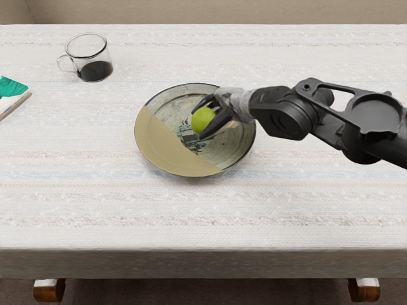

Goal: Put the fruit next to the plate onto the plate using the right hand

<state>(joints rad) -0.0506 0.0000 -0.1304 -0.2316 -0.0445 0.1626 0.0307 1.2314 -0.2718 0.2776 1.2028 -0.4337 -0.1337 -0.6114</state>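
Note:
A round yellow-green fruit [203, 119] is held over the middle of the plate [166, 151], a shallow round dish, part tan and part grey patterned. My right hand [213, 117] reaches in from the right, its dark fingers curled around the fruit. Whether the fruit touches the plate's surface I cannot tell. The left arm does not show.
A glass mug [89, 57] with dark liquid stands at the back left. A teal and white book [13, 95] lies at the left edge. The table [203, 210] is covered with a pale cloth.

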